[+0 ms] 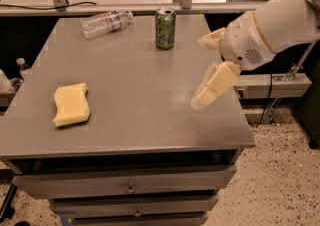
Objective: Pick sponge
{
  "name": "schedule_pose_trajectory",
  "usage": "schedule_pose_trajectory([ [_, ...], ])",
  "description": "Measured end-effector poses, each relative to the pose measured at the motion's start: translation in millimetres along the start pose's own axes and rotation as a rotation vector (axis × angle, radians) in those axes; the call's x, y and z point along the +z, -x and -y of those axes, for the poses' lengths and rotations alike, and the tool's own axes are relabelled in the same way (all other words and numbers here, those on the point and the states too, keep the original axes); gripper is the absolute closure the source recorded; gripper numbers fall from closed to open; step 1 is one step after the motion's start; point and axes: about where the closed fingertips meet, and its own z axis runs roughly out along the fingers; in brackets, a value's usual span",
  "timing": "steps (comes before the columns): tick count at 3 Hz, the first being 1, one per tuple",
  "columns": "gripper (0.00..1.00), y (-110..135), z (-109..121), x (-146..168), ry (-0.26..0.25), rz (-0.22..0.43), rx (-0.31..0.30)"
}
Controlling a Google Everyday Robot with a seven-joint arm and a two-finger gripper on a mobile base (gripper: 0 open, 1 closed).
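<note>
Found the sponge (71, 105) flat on the left front part of the table (145, 130), pale face up, near the left edge and a little back from the front edge. Judged its long axis to run roughly front to back across the tabletop, slightly tilted, with the wavy sides facing left and right. Saw nothing touching it.

Further back, noted a clear plastic bottle (106, 22) on its side near the far left corner. To its right, a green can (165, 29) upright near the far edge. Both well apart from the sponge and off the straight line between it and the gripper (200, 70).

Toward the right edge, found the gripper hanging over the tabletop at the end of the white arm (280, 20) reaching in from the right. Saw its two yellowish fingers (217, 82) spread apart, one high and one low, the lower slanting down and leftward, with nothing between them.

Placed the sponge well to the left of the gripper in this view and somewhat nearer the front edge, with bare tabletop between the two. Judged the coming move to call for a long sweep leftward and down. Judged it also to need a turn of the wrist, so as to close across the narrow wavy sides rather than along the length.
</note>
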Motion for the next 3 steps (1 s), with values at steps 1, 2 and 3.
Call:
schedule_pose_trajectory([
  [1,0.00,42.5,-31.5,33.8,0.062,0.118,-0.037],
  [2,0.00,42.2,-31.3,33.4,0.061,0.117,-0.037],
  [3,0.00,45.0,-29.5,43.1,0.060,0.104,-0.022],
])
